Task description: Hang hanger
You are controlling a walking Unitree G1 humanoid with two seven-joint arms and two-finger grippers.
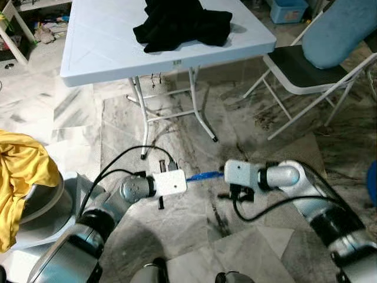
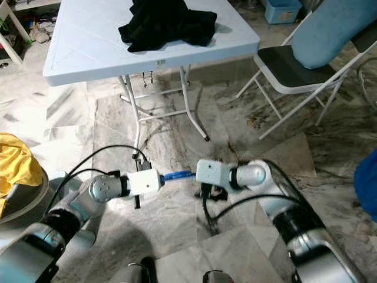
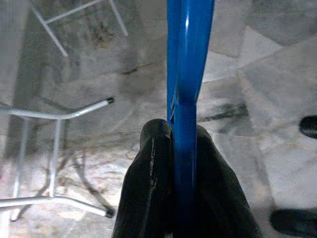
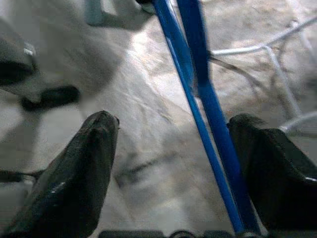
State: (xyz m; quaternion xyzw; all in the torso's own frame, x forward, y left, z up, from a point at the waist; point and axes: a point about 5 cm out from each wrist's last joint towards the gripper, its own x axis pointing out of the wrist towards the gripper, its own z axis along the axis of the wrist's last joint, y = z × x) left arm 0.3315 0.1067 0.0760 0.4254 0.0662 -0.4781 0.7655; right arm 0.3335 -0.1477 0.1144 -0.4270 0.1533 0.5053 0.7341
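A blue plastic hanger [image 1: 205, 175] is held low over the marble floor between my two arms. My left gripper [image 3: 176, 136] is shut on it, with both black fingers [image 3: 148, 168] pressed flat against the blue bar. From the other side, my right gripper [image 4: 173, 124] is open around the hanger's two blue bars [image 4: 198, 99]. These bars run close to one finger [image 4: 267, 158], and a wide gap lies between them and the other finger. In the eye views, the white wrist housings face each other and the hanger spans the short gap between them.
A white folding table [image 1: 106, 53] stands ahead with a black garment [image 1: 179, 23] on it, its metal legs [image 1: 203, 118] close in front. A folding chair [image 1: 306, 71] with a blue-grey cushion is at the right. Yellow cloth [image 1: 20, 177] lies in a basket at the left.
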